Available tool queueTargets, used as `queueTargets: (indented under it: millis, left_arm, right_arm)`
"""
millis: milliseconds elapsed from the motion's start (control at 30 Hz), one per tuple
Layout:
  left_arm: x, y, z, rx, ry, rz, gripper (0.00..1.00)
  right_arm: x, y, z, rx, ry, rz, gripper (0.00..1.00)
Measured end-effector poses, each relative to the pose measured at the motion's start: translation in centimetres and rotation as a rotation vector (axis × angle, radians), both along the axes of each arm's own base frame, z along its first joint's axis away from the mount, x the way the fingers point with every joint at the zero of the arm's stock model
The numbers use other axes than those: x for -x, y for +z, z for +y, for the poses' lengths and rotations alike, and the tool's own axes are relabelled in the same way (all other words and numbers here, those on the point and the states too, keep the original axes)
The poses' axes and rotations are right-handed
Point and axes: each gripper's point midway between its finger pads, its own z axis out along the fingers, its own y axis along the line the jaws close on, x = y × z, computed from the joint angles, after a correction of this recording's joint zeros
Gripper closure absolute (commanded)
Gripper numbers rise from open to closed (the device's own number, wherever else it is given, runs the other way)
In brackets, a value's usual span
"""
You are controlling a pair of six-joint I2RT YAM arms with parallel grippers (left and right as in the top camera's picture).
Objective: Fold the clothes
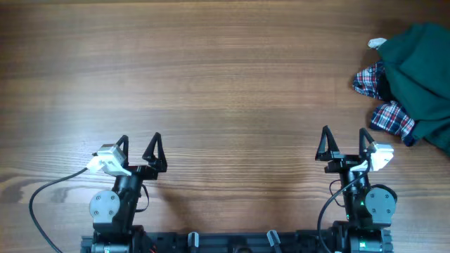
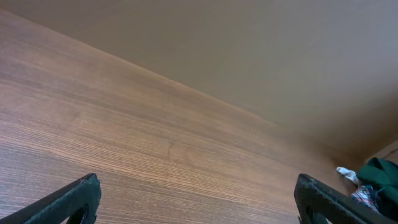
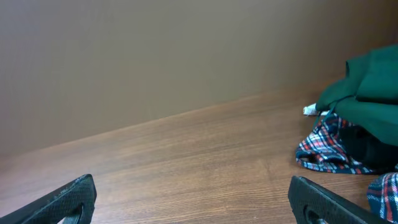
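Observation:
A heap of clothes lies at the table's far right edge: a dark green garment [image 1: 420, 72] on top of a red, white and blue plaid garment [image 1: 390, 116]. The heap also shows in the right wrist view, green [image 3: 372, 87] over plaid [image 3: 329, 144], and at the right edge of the left wrist view [image 2: 378, 177]. My left gripper [image 1: 138, 151] is open and empty near the front left. My right gripper [image 1: 344, 146] is open and empty near the front right, apart from the heap.
A small white piece [image 1: 377, 43] sticks out at the heap's upper left. The wooden table [image 1: 211, 77] stretches bare between the grippers and the heap. A brown wall [image 3: 155, 56] stands behind the table's far edge.

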Motion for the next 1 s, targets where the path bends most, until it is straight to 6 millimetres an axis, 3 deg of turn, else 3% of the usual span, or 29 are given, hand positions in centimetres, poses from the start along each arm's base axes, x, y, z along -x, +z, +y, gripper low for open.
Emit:
queueTargets:
  millis: [367,633,733,833,1000]
  left_arm:
    - [0.0,0.0,0.0,0.0,0.0,0.0,0.0]
    - [0.0,0.0,0.0,0.0,0.0,0.0,0.0]
    - [0.0,0.0,0.0,0.0,0.0,0.0,0.0]
    - [0.0,0.0,0.0,0.0,0.0,0.0,0.0]
    - [0.0,0.0,0.0,0.0,0.0,0.0,0.0]
  right_arm:
    - [0.0,0.0,0.0,-0.042,0.0,0.002,0.0]
    - [0.0,0.0,0.1,-0.695,0.004,0.028,0.0]
    - [0.0,0.0,0.5,-0.792,0.026,0.04,0.0]
    - [0.1,0.4,1.7,-0.782,0.094,0.052,0.0]
    - [0.6,1.8,3.5,-0.617,0.221,0.018,0.0]
